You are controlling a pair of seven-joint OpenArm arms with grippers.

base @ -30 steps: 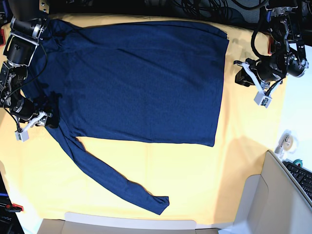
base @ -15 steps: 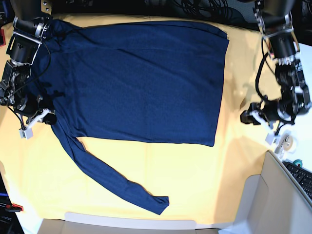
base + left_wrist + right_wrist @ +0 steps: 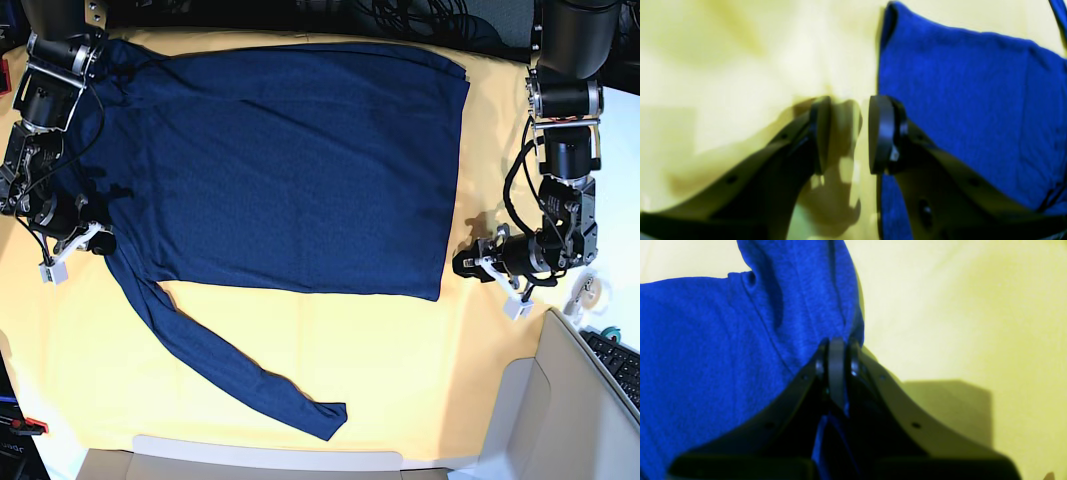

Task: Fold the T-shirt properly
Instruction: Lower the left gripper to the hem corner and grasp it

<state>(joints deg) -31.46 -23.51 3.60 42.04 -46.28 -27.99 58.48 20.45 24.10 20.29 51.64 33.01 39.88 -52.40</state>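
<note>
A yellow cloth (image 3: 400, 350) covers the surface, with the navy long-sleeved shirt (image 3: 300, 160) spread flat on it.

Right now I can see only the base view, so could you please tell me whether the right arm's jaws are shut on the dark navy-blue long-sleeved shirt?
Observer: Yes. In the right wrist view the right jaws are shut on a pinched ridge of the dark navy-blue long-sleeved knit shirt.
Operator: Thank you. Are the left jaws holding anything?
Observer: No. In the left wrist view they stand open, and only the big yellow cloth shows in the gap.
Operator: How does the shirt's edge lie relative to them?
Observer: It runs right beside one jaw, which overlaps it in that view. I cannot tell whether they touch.
</note>
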